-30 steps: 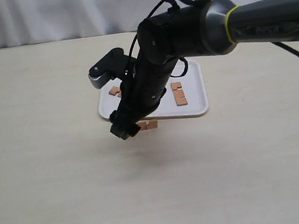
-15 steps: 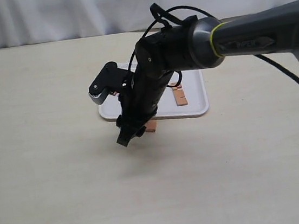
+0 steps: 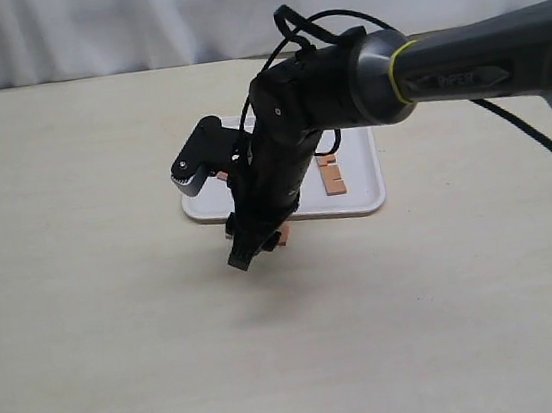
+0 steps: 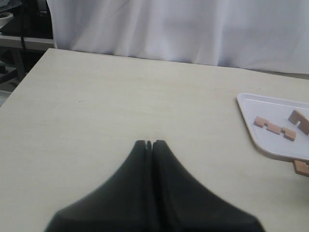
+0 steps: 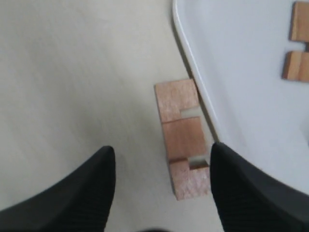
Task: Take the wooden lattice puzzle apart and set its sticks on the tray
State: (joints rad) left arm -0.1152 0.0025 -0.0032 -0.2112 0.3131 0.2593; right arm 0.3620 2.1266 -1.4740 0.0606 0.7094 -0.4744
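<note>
Just off the tray (image 5: 241, 92) rim, on the counter (image 5: 72, 72), lies a loose stick (image 5: 182, 137); the right pincer (image 5: 161, 147) hovers spread over it. Next up: drop, pinch, carry it across. Left pincer (image 4: 149, 143) pressed together, idle.

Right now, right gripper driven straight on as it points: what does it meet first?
Probably the notched reddish-brown wooden stick on the table, beside the white plastic tray; it lies between the open right gripper fingers.
</note>
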